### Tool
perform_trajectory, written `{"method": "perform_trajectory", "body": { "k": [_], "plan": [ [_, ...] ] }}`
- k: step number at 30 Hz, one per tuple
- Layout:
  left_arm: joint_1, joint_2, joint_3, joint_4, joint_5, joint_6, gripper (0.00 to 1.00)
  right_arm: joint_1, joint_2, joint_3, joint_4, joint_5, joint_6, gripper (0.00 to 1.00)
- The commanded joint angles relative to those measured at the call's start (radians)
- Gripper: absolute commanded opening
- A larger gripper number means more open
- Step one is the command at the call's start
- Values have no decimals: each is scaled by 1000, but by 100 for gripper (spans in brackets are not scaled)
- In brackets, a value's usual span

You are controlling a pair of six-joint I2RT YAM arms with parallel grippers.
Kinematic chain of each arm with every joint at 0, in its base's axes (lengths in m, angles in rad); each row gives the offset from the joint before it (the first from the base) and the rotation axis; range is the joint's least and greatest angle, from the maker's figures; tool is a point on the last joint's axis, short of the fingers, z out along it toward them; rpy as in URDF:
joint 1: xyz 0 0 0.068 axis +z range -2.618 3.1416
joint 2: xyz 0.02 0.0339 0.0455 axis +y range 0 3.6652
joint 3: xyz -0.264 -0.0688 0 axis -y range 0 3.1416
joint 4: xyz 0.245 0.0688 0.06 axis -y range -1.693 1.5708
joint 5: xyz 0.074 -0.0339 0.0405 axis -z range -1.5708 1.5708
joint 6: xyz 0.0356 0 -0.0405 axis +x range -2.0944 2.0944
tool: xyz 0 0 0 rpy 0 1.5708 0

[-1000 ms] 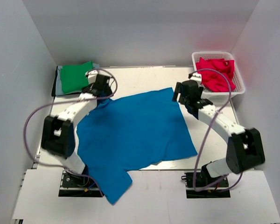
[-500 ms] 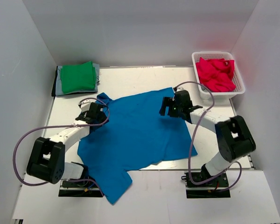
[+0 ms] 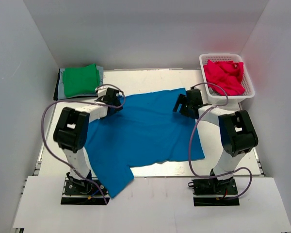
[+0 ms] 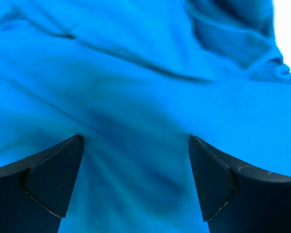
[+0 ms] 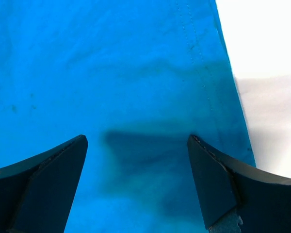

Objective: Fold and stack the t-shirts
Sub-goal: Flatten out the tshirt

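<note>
The bright blue t-shirt (image 3: pixel 145 131) lies spread over the table, one sleeve hanging over the near edge. My left gripper (image 3: pixel 115 102) is open and low over its far left corner; wrinkled blue cloth (image 4: pixel 136 97) fills the left wrist view between the spread fingers (image 4: pixel 53 179). My right gripper (image 3: pixel 184 104) is open over the far right corner, the hem edge (image 5: pixel 228 97) just right of it. A folded green t-shirt (image 3: pixel 81 79) tops a stack of grey and dark shirts at far left. Crimson-pink shirts (image 3: pixel 224 76) lie in the basket.
The white mesh basket (image 3: pixel 247 92) stands at the far right by the side wall. The shirt stack sits in the far left corner. Bare white table (image 5: pixel 266 58) shows to the right of the blue shirt's hem and along the far edge (image 3: pixel 150 80).
Both arms dropped low over the cloth. The blue shirt's far edge now lies straighter and flatter.
</note>
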Motion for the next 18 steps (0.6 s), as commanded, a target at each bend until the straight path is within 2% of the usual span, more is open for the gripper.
{"method": "perform_trajectory", "body": {
  "k": [1, 5, 10, 13, 16, 18],
  "plan": [
    [-5, 111, 93, -4, 94, 24, 99, -68, 67, 33, -110, 62, 17, 90],
    [-5, 246, 300, -48, 103, 48, 99, -108, 144, 137, -154, 59, -3, 90],
    [5, 400, 522, -87, 143, 96, 99, -148, 271, 379, -235, 88, -38, 90],
    [5, 492, 732, -122, 143, 143, 99, -171, 323, 482, -254, 56, -99, 90],
    [5, 556, 936, -246, 113, 166, 99, -166, 305, 584, -263, -2, -180, 90],
    [5, 543, 979, -291, 99, 179, 99, -157, 223, 570, -237, -48, -230, 90]
  ]
}}
